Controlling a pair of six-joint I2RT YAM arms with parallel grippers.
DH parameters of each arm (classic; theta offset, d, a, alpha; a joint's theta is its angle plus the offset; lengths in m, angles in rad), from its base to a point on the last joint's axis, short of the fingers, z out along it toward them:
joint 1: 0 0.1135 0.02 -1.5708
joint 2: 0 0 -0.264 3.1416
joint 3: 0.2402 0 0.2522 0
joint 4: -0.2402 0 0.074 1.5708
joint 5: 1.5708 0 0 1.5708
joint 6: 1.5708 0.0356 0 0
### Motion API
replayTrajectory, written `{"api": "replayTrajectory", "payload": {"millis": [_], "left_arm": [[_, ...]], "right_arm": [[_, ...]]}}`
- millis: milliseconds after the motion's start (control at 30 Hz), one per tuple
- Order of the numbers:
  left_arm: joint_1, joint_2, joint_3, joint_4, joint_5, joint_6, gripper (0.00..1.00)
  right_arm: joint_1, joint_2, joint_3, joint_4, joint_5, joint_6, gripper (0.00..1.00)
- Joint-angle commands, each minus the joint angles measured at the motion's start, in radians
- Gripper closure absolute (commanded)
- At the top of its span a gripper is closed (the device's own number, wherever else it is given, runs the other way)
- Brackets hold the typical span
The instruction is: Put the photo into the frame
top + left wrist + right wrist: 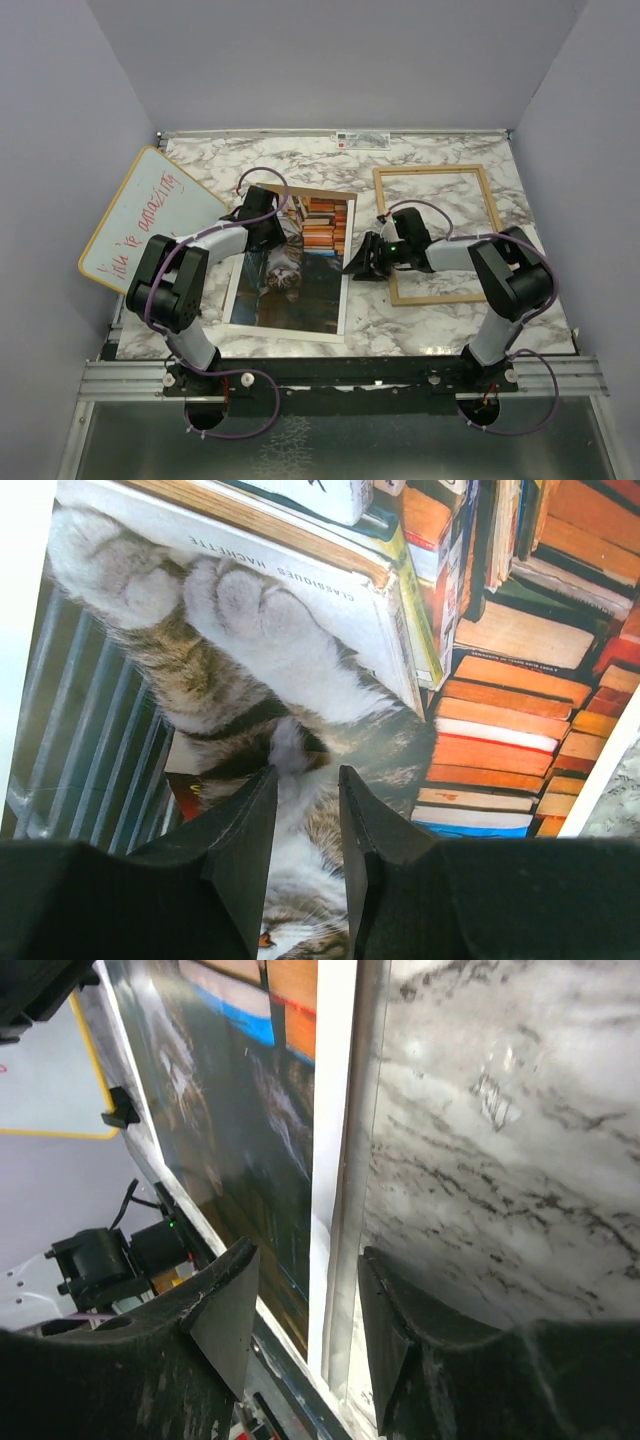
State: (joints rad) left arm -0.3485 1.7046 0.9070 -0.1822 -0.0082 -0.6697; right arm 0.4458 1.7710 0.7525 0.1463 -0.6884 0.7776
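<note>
The photo (295,290), a cat among books with a white border, lies face up on the marble table left of centre. The frame (437,172), thin light wood, lies flat at the right, apart from the photo. My left gripper (272,228) rests over the photo's upper left part; in the left wrist view (307,772) its jaws stand a narrow gap apart over the cat picture (300,630), holding nothing. My right gripper (352,262) is open at the photo's right edge; in the right wrist view (305,1260) the white border (325,1210) runs between its jaws, untouched.
A round-cornered whiteboard (140,215) with red handwriting leans off the table's left edge. A small label (362,139) sits at the back edge. Grey walls close in the table on three sides. Marble surface (500,1140) shows right of the photo.
</note>
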Motion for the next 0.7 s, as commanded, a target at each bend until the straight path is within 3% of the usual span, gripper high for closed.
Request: {"api": "replayTrajectory", "payload": {"millis": [0, 267, 467, 667], "left_arm": [[-0.010, 0.118, -0.103, -0.192, -0.068, -0.024, 0.66], [-0.011, 0.112, -0.111, -0.192, -0.063, -0.042, 0.68], [-0.011, 0.111, -0.114, -0.192, -0.057, -0.047, 0.69], [-0.011, 0.119, -0.110, -0.192, -0.040, -0.045, 0.69]], "right_arm": [[0.010, -0.037, -0.079, 0.142, -0.048, 0.053, 0.52], [0.010, -0.104, -0.154, 0.400, -0.095, 0.116, 0.73], [0.010, -0.090, -0.143, 0.499, -0.109, 0.130, 0.77], [0.020, -0.092, -0.135, 0.580, -0.142, 0.111, 0.87]]}}
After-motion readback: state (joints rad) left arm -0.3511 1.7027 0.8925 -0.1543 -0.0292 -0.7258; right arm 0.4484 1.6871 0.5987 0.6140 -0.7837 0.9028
